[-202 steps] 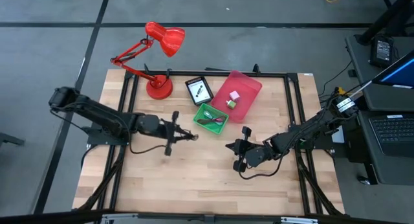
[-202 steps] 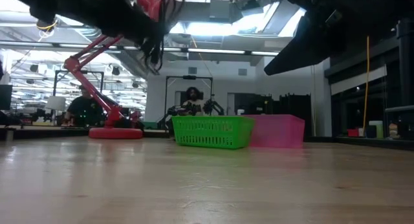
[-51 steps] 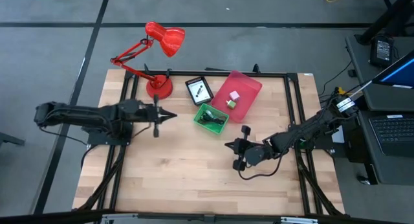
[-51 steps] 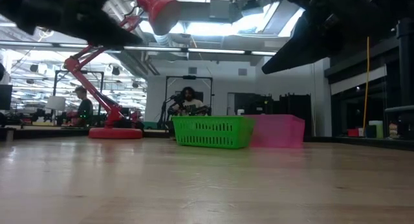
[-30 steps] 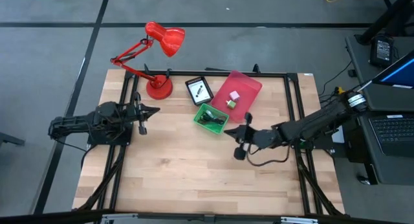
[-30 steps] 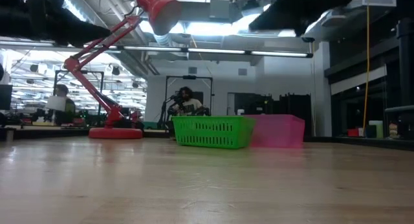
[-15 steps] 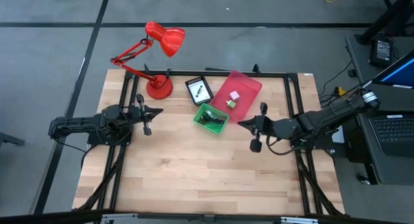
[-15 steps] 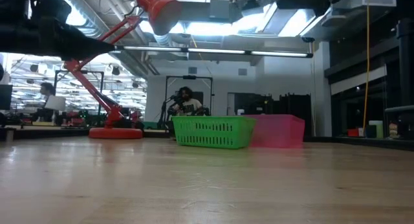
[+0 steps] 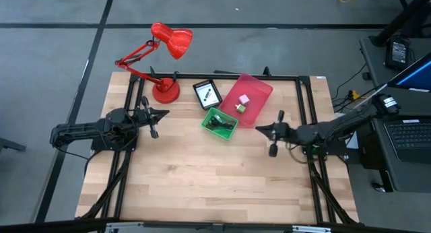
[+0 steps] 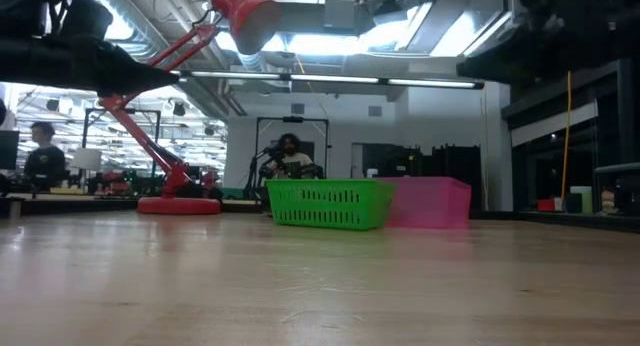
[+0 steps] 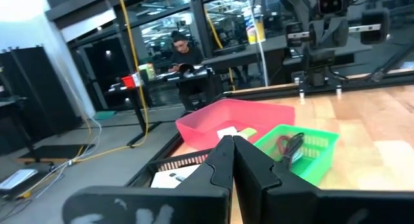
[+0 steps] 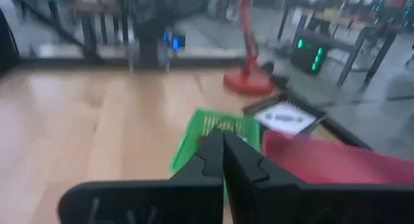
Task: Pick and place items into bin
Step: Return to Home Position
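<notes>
- The left gripper [image 9: 161,114] hung over the left part of the tabletop [image 9: 202,182], at about 9 o'clock from the green bin [image 9: 231,130] and well apart from it.
- Its fingers [image 11: 217,166] were pressed together, and nothing was between them.
- The right gripper [image 9: 260,129] was on the opposite side, at about 3 o'clock from the green bin and near the lower corner of the red bin [image 9: 257,90].
- Its fingers [image 12: 208,153] were also together, and they carried nothing.
- Both grippers pointed inward, toward the bins.
- The three bins stood close to each other in the far middle of the tabletop, at about 12 o'clock from its centre.
- The black bin [image 9: 198,96] was just beside the red bin, at its 9 o'clock, and the green bin was at about 6 o'clock from the gap between these two.
- A dark cable [image 9: 219,125] lay inside the green bin.
- A pink cube [image 9: 244,98] and a small green piece [image 9: 239,108] lay inside the red bin, near each other.
- A white card [image 9: 208,93] with a black mark lay inside the black bin.
- The red desk lamp [image 9: 166,91] stood at about 9 o'clock from the black bin, with its head reaching past the far edge of the tabletop.
</notes>
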Controlling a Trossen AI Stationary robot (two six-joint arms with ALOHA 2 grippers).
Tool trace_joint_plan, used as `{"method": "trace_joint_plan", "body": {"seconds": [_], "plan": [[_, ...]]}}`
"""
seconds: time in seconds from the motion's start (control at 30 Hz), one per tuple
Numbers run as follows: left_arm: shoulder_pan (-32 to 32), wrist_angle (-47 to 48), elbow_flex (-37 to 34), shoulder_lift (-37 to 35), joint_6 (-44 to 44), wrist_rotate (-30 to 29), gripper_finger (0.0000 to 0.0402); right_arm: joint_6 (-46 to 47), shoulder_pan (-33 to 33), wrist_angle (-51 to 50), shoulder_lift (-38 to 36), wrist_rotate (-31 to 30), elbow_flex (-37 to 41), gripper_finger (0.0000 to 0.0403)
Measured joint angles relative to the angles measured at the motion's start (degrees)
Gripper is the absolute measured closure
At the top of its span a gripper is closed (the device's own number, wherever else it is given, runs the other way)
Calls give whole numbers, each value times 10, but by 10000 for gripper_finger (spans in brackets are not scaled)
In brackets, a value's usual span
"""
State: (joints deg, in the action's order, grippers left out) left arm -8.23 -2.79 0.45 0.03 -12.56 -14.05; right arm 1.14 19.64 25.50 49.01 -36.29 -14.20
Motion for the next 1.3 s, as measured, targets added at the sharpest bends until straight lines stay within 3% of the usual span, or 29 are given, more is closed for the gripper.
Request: {"method": "trace_joint_plan", "body": {"seconds": [0.17,0.3,0.43,0.53,0.7,1.13,1.3], "plan": [[-14,-1,0,0,3,-17,398,-66,0,-9,-153,0,58,403],[-18,-1,0,0,3,-17,398,-89,0,-82,-276,7,84,403],[-18,-1,0,0,3,-16,398,-57,0,-166,-374,62,101,403],[-18,-1,0,0,12,-15,398,-42,0,-174,-422,99,116,403],[-18,-1,0,0,14,-15,398,-56,0,-190,-463,111,138,403],[-18,-1,0,0,14,-14,398,-25,0,-209,-462,110,138,403],[-18,-1,0,0,14,-14,398,128,0,-208,-461,110,138,403]]}}
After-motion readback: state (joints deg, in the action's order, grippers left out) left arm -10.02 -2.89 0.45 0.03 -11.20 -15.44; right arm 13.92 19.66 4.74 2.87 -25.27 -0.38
